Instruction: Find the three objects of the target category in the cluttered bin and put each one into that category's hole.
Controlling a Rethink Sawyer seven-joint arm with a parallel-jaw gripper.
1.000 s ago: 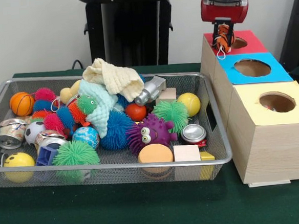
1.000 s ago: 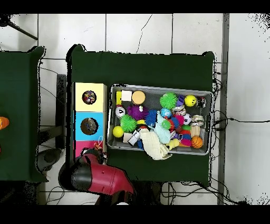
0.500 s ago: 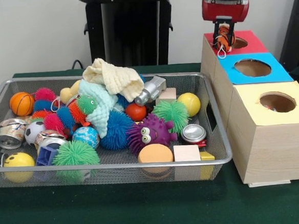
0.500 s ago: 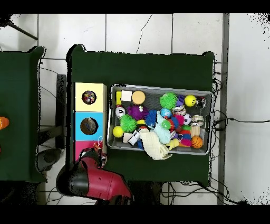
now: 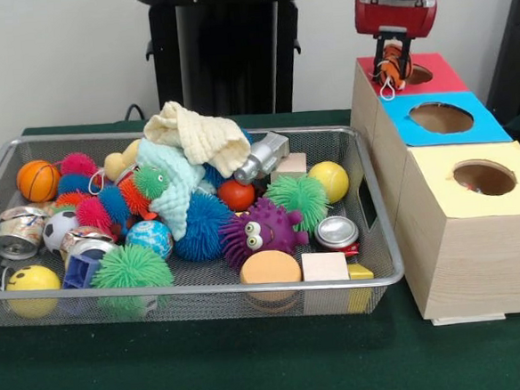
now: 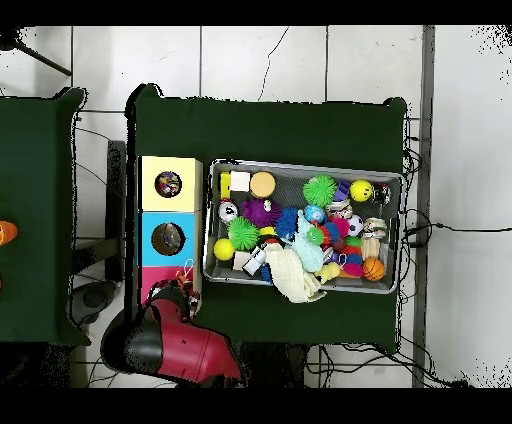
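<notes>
No legible writing on any object. Tool (image 5: 393, 61) clamped on a small orange striped toy (image 5: 395, 64) with white loop, above the red box top (image 5: 435, 77) beside its hole (image 5: 417, 74). Wire-mesh bin (image 5: 375, 240) crowded; green worktop (image 5: 254, 365) bare along its near edge.

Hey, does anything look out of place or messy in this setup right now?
Mostly the cloths: heaped over the toys at the bin's back, the cream one spilling over its rim in the overhead view. Otherwise the gripper holds an orange striped toy above the red box, its white loop dangling.
</notes>
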